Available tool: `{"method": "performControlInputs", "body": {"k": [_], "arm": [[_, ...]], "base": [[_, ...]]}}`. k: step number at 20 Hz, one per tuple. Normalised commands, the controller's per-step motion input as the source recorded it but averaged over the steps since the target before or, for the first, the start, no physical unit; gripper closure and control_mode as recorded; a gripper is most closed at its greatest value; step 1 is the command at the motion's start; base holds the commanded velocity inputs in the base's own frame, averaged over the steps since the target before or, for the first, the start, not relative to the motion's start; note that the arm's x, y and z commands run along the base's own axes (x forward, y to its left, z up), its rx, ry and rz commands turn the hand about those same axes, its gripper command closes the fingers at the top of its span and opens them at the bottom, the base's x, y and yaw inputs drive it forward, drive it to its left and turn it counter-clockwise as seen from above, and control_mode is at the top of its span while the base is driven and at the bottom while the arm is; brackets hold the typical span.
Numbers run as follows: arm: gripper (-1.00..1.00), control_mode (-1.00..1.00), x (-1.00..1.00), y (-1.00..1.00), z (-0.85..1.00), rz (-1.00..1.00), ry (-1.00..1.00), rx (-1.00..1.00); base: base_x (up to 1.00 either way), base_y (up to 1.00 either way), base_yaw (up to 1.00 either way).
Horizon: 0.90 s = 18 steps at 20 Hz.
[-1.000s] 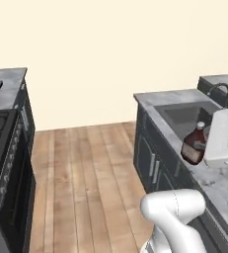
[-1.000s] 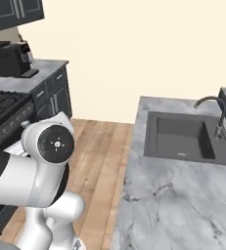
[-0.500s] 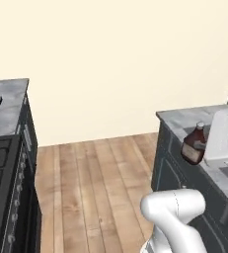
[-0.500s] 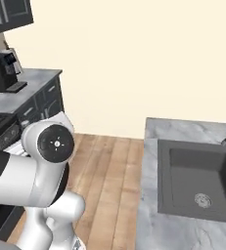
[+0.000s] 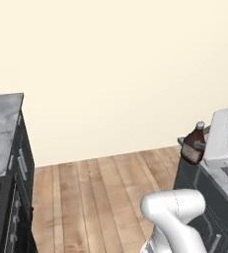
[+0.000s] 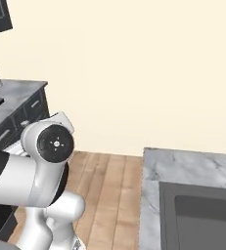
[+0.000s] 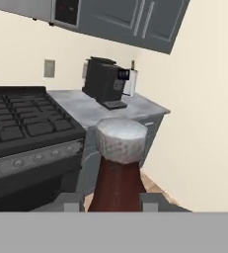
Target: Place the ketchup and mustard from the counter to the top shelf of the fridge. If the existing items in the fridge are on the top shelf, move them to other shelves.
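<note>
Ketchup (image 7: 117, 180) held upright in the gripper (image 7: 110, 201), neck and pale-looking cap rising between the two dark fingertips (image 7: 72, 201). Clamped on the bottle's body just below the neck, one tip on each side, so that the weight hangs straight and the cap stays clear. Seen from the left base view as a dark brown-red bottle (image 5: 194, 147) carried at the right edge, lifted off the worktop and pressed close against the white hand. Kept vertical, probably to keep it from slipping or swinging during transport.

Beyond the bottle in the hand view: black stove (image 7: 24, 123) on the left, marbled counter (image 7: 105, 107) further off, black coffee machine (image 7: 104, 81) standing on it near the cream wall, dark grey upper cabinets (image 7: 135, 20) overhead. Wooden floor (image 5: 95, 197) open between the two runs of cabinets. On the right side, a second stretch of marbled worktop (image 6: 188, 168) with a dark sink basin (image 6: 202, 219) sunk into it.

Judged step: carrying the ketchup toward the fridge, placement on the top shelf not yet done. Neither fridge nor mustard to be made out from these angles, so distance left cannot be told. Next need, as a guess: a level approach to the shelf and a gentle set-down, since a tall narrow bottle tips easily if released off-vertical.
</note>
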Motion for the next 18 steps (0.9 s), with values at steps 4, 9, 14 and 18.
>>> {"method": "performControlInputs", "body": {"k": [4,9,14,18], "arm": [[1.00,1.00,0.00,0.00,0.00,0.00,0.00,0.00],[1.00,1.00,0.00,0.00,0.00,0.00,0.00,0.00],[1.00,1.00,0.00,0.00,0.00,0.00,0.00,0.00],[1.00,1.00,0.00,0.00,0.00,0.00,0.00,0.00]], "base": [[1.00,0.00,-0.05],[1.00,0.00,-0.04],[1.00,0.01,-0.07],[1.00,0.18,-0.45]]}}
